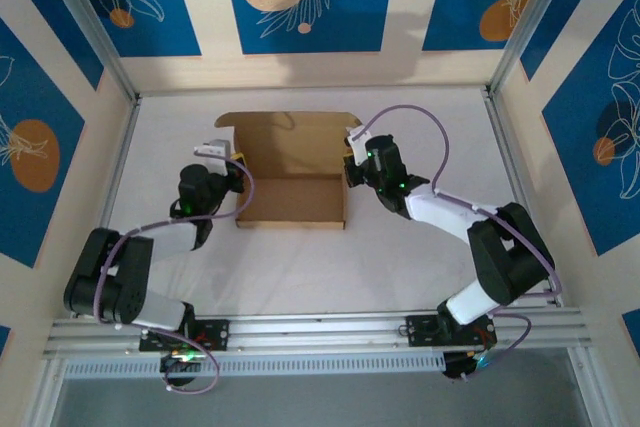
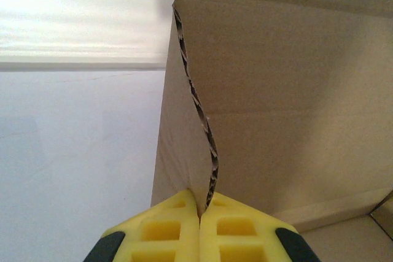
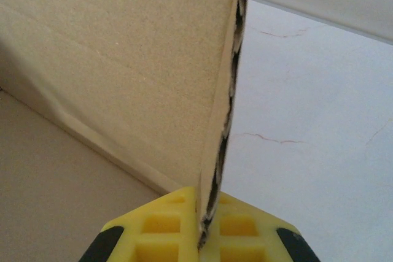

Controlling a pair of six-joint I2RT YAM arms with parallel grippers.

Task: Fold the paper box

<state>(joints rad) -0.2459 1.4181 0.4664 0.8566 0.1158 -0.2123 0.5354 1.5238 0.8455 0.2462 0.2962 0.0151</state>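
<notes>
The paper box [image 1: 290, 172] is brown cardboard, partly formed, lying mid-table with its back lid panel raised. My left gripper [image 1: 238, 159] is at the box's left side, shut on the upright left wall [image 2: 184, 151], whose corrugated edge runs up from between the yellow fingers [image 2: 166, 231]. At the right side my right gripper [image 1: 352, 155] is shut on the box's upright right wall [image 3: 221, 133]; its edge rises from between the yellow fingers [image 3: 245, 231]. The box floor [image 3: 55, 200] lies to the left of that wall.
The white table [image 1: 300, 267] is fenced by metal rails at left [image 1: 118, 162] and right [image 1: 510, 162], with a rail along the near edge [image 1: 320, 332]. Blue patterned panels stand behind and beside the table.
</notes>
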